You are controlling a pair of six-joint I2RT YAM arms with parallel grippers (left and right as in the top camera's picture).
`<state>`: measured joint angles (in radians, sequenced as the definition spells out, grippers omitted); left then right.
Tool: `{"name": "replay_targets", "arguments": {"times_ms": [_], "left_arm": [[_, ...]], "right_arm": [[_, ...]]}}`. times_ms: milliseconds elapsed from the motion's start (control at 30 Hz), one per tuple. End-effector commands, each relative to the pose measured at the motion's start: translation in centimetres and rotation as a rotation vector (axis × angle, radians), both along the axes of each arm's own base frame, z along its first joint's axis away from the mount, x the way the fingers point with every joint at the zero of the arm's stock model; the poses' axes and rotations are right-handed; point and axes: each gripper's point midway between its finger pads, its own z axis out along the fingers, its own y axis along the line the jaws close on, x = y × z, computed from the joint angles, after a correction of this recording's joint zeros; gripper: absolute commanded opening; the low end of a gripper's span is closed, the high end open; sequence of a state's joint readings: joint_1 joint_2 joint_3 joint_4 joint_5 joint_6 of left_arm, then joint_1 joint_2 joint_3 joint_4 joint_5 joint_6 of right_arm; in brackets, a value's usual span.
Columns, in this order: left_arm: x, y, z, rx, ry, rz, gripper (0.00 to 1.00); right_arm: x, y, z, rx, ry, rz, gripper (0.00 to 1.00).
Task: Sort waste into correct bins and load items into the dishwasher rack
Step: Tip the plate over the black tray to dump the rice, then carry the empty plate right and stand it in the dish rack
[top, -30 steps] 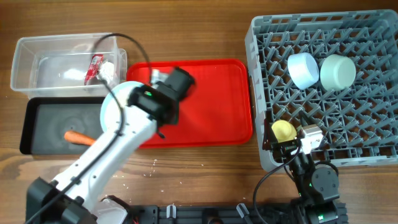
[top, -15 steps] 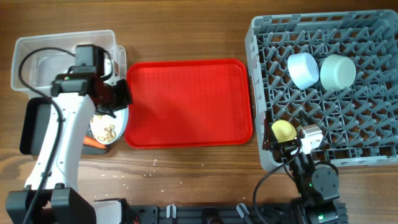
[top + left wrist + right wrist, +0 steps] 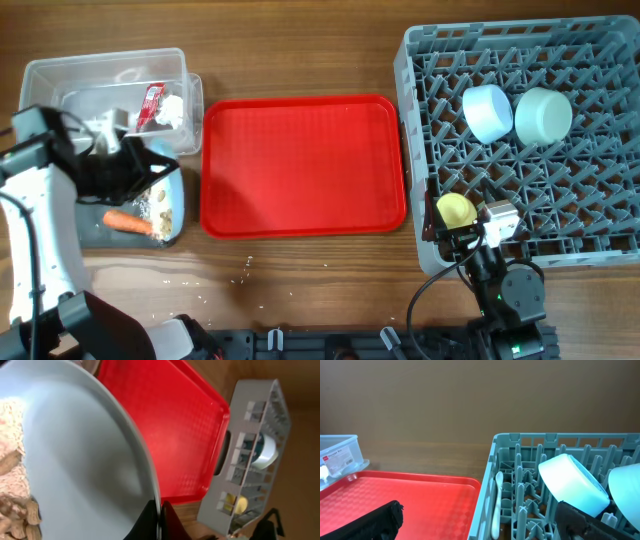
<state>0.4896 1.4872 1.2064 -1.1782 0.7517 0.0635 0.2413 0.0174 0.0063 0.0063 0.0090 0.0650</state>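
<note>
- Two arms stand at the near edge of the table (image 3: 300, 50), one on each side of the red tray (image 3: 303, 165) lying flat at its middle.
- Nearest, just right of the tray's near right corner, the right gripper (image 3: 480, 522) hangs empty, its fingers spread wide apart.
- Just beyond it, the yellow bowl (image 3: 455, 210) sits in the near corner of the dishwasher rack (image 3: 560, 230), which lies directly right of the tray.
- Left of the tray, the left gripper (image 3: 159, 515) pinches the rim of the white plate (image 3: 65, 460), with its fingers closed tight on the edge.
- The plate is held tilted above the black bin (image 3: 105, 236), close beside the tray's left side, and tan crumbs (image 3: 160, 205) gather on its lower part.
- An orange carrot (image 3: 128, 222) lies in the black bin, just beside the crumbs.
- A white spoon (image 3: 496, 500) rests among the pegs along the rack wall facing the tray.
- Farther back, off the tray's far left corner, the clear bin (image 3: 60, 80) holds the red wrapper (image 3: 152, 105) and the white tissue (image 3: 172, 110), which touch each other.
- Farthest, well right of the tray's far right corner, the pale blue bowl (image 3: 487, 112) and the pale green bowl (image 3: 542, 115) sit side by side in the rack.
</note>
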Motion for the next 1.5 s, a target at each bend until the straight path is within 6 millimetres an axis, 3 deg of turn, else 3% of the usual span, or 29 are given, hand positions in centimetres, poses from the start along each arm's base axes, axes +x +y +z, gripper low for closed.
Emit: {"name": "replay_targets", "arguments": {"times_ms": [0,200,333,400,633,733,933,1067,1200,1333,1467], "left_arm": [[0.1,0.9,2.7,-0.098,-0.144,0.018,0.04],[-0.4,2.8,5.3,-0.162,-0.330,0.032,0.04],[-1.2,4.7,4.9,-0.145,-0.303,0.104,0.04],[-1.4,5.3,5.7,-0.165,-0.342,0.129,0.04],[-1.4,3.5,7.1,-0.168,-0.438,0.037,0.04],[-1.7,4.1,6.2,-0.163,-0.358,0.086,0.04],[-1.6,3.5,7.6,-0.206,-0.442,0.062,0.04],[-1.5,0.5,8.3,-0.210,-0.450,-0.038,0.04],[-0.7,-5.4,11.3,-0.223,-0.521,-0.209,0.04],[2.0,-10.9,13.7,-0.259,-0.606,-0.351,0.04],[7.0,-18.4,16.2,-0.303,-0.685,-0.389,0.04]], "right_arm": [[0.0,-0.1,0.2,-0.009,-0.011,-0.009,1.00],[0.0,-0.1,0.2,-0.009,-0.011,-0.009,1.00],[0.0,-0.1,0.2,-0.009,-0.011,-0.009,1.00],[0.0,-0.1,0.2,-0.009,-0.011,-0.009,1.00],[0.0,-0.1,0.2,-0.009,-0.011,-0.009,1.00],[0.0,-0.1,0.2,-0.009,-0.011,-0.009,1.00],[0.0,-0.1,0.2,-0.009,-0.011,-0.009,1.00],[0.0,-0.1,0.2,-0.009,-0.011,-0.009,1.00],[0.0,-0.1,0.2,-0.009,-0.011,-0.009,1.00],[0.0,-0.1,0.2,-0.009,-0.011,-0.009,1.00],[0.0,-0.1,0.2,-0.009,-0.011,-0.009,1.00]]}}
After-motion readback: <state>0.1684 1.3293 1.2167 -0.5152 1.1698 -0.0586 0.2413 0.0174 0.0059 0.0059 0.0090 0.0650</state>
